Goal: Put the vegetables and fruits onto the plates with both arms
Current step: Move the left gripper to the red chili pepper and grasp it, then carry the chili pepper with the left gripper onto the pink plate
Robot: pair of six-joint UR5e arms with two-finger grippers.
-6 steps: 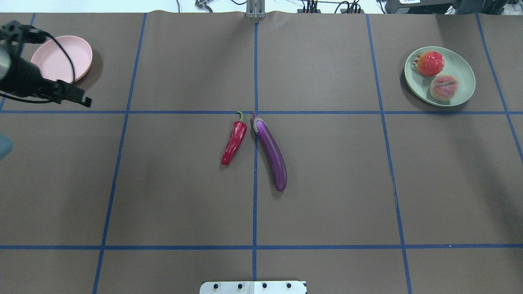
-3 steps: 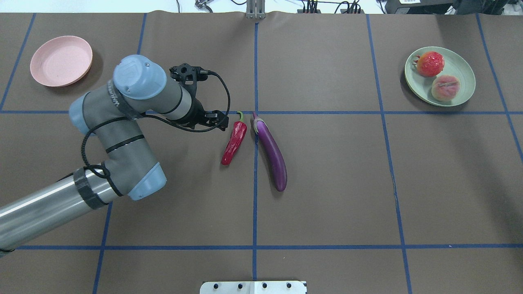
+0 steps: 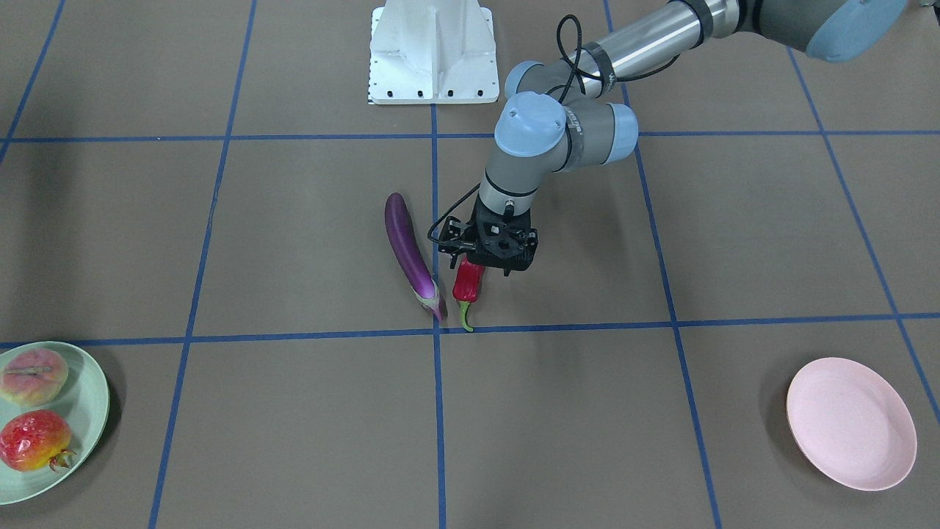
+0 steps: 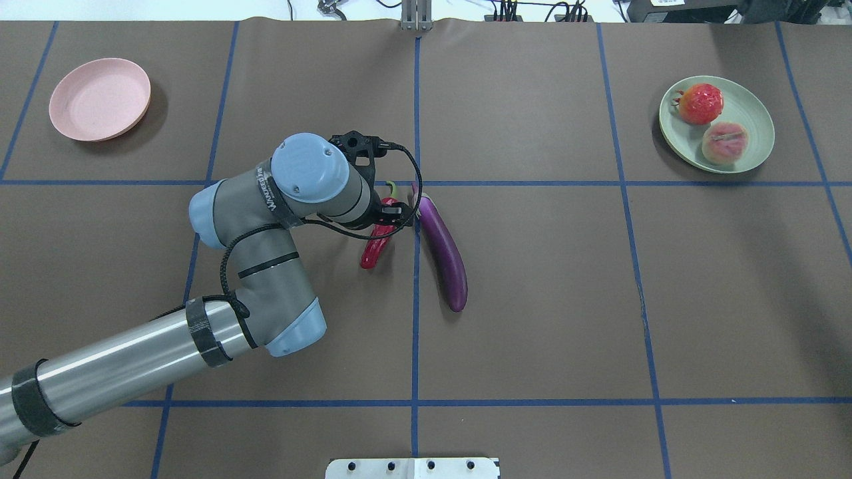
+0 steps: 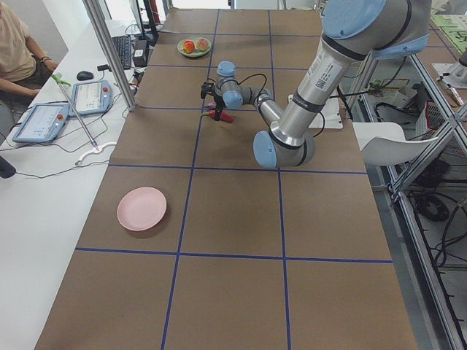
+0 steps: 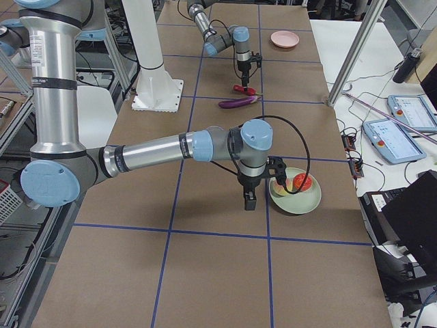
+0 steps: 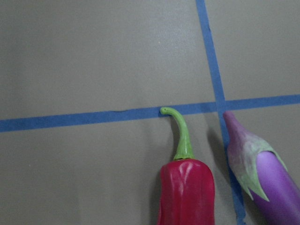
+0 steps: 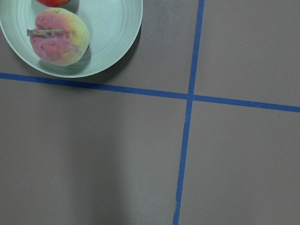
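Note:
The red chili pepper (image 4: 374, 249) and the purple eggplant (image 4: 442, 249) lie side by side at the table's middle. My left gripper (image 4: 393, 216) hangs over the chili's stem end, and its jaws look open on either side of the chili (image 3: 468, 285). The left wrist view shows the chili (image 7: 187, 192) and the eggplant (image 7: 276, 187) but no fingers. The pink plate (image 4: 100, 98) is bare at the far left. The green plate (image 4: 752, 113) at the far right holds the pomegranate (image 4: 700, 103) and the peach (image 4: 724, 142). My right gripper (image 6: 248, 199) hangs beside the green plate, and I cannot tell its state.
The white base block (image 4: 413, 468) sits at the near edge. Blue tape lines cross the brown table cover. The left arm's elbow (image 4: 293, 332) stretches over the left half of the table. An operator and tablets are beside the table in the exterior left view.
My left arm has swung from beside the pink plate across to the table's middle, and its gripper now hangs over the chili. The vegetables and fruits have not moved.

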